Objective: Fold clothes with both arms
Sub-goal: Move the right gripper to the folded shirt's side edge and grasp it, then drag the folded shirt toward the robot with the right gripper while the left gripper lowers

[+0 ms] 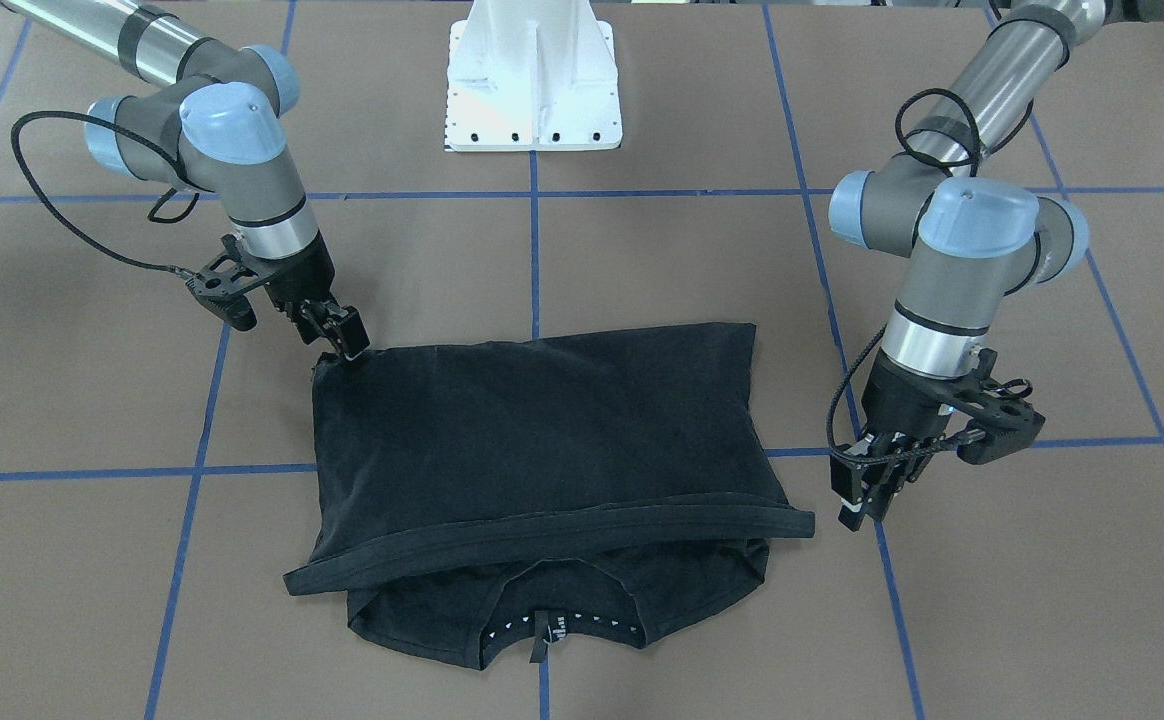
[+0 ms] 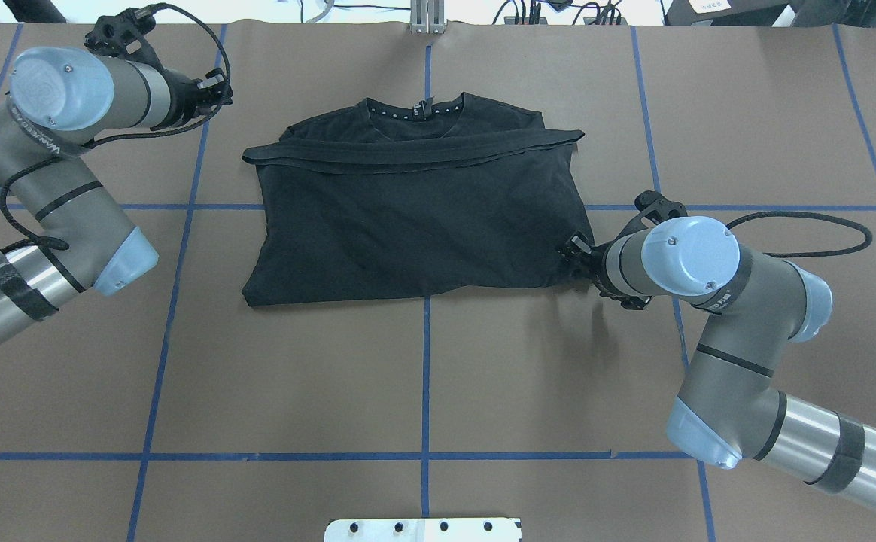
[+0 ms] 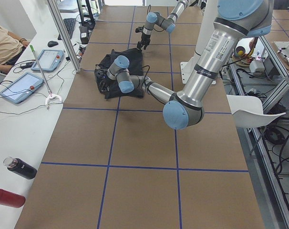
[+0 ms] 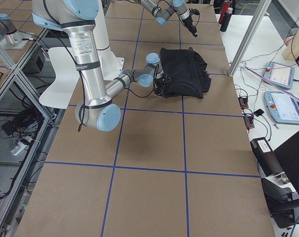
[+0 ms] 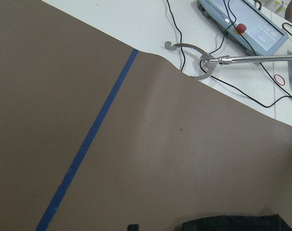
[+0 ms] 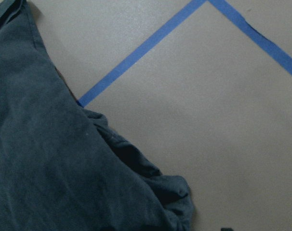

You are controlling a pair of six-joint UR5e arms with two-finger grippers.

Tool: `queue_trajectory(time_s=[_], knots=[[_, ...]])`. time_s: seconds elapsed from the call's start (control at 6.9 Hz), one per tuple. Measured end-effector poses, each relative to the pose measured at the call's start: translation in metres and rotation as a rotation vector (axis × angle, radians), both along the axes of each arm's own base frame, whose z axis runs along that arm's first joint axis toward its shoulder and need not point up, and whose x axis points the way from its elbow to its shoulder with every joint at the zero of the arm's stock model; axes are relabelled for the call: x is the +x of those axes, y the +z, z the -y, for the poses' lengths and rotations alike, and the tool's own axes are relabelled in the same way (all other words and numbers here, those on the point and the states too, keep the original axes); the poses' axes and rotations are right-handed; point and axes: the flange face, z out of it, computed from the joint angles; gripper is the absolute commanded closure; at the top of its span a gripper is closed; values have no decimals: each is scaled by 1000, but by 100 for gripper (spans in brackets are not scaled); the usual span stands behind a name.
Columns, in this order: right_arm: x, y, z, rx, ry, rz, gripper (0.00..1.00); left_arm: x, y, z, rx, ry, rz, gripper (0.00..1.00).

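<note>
T-shirt (image 2: 408,218): black, folded once front to back, lying flat near the middle of the desk (image 2: 423,376) and across the centre line of blue tape (image 2: 424,361); only plain black cloth shows outside the collar.
Left arm (image 2: 47,150): at the left edge of the overhead view, elbow bent, its wrist pointing toward the far-left side of the shirt.
Left gripper (image 1: 864,508): hangs just beside the left end of the hem band, apart from the cloth and holding none of it; its fingers stand part open.
Hem band (image 2: 408,154): the edge of the folded-over layer, running across the shirt just short of the collar, with its left end sticking out a little past the layer beneath.
Collar (image 2: 415,113): at the far edge, away from the robot, uncovered, with a small tag and a row of white dots inside.
Fold line (image 2: 408,290): the near edge, facing the robot, slightly wavy.
Near-right corner (image 6: 175,202): bunched into small wrinkles on the brown surface, near a crossing of tape lines.
Right gripper (image 1: 344,338): tilted, its tips touching that corner; the fingers do not yet pinch the cloth but only rest against it.
Right arm (image 2: 709,301): at the right of the overhead view, bent at the elbow, its wrist pointing left toward the shirt.
</note>
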Motion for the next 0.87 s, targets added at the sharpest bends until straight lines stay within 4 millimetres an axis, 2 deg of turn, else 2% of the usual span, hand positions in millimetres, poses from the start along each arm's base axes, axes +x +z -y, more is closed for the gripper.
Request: queue_trajectory(time_s=[0.58, 0.87], knots=[[2, 1, -1, -2, -3, 1, 100, -10, -16, -4, 3, -8, -2, 57], [9, -4, -5, -1, -14, 15, 100, -11, -17, -5, 2, -6, 1, 57]])
